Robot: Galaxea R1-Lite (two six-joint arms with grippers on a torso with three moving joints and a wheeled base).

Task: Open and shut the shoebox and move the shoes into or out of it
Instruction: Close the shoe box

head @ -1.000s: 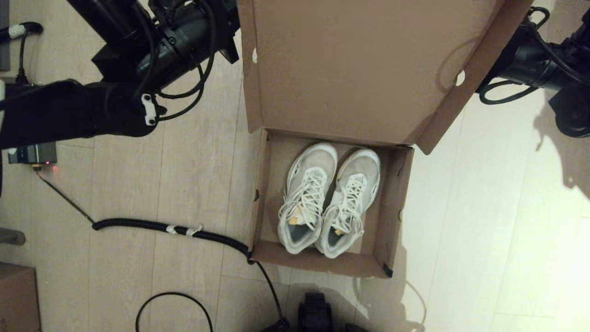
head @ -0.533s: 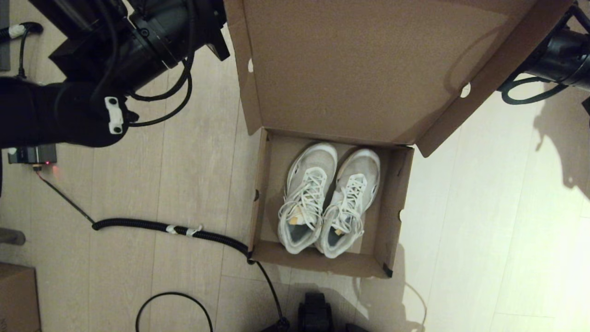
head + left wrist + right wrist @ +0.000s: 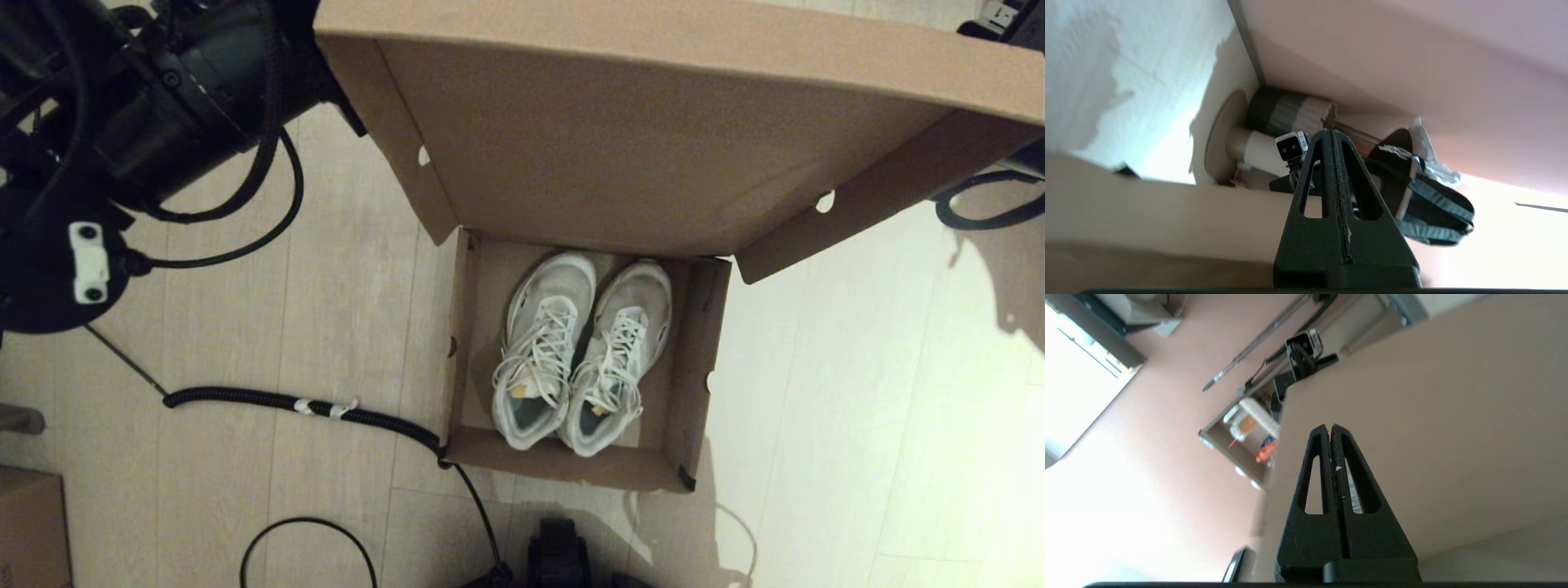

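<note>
Status: the shoebox [image 3: 571,457] is sitting on the floor [image 3: 351,310], base open, lid [image 3: 653,139] raised on its far hinge and still leaning back, away from the base. Both shoes [image 3: 581,351] are lying inside the base, side by side, toes toward the hinge edge, heels near the front wall, laces up. So, by judgement, the shoes-in part is done and the closing is in progress; the lid is not yet down.

Left gripper [image 3: 1332,134] is working behind the lid near its left edge; the wrist view is showing its fingers pressed together with nothing between them, cardboard just beside the tips. Right gripper [image 3: 1329,430] is doing the same behind the lid's right side, fingers also pressed flat together, tips against or very near the brown panel; actual contact cannot be told. In the head view the right arm is mostly hidden by the lid.

Left to do, as a judgement: pushing the lid the rest of the way down over the base and seating the side flaps outside the walls. A black cable [image 3: 302,404] is touching the box's front-left corner.
</note>
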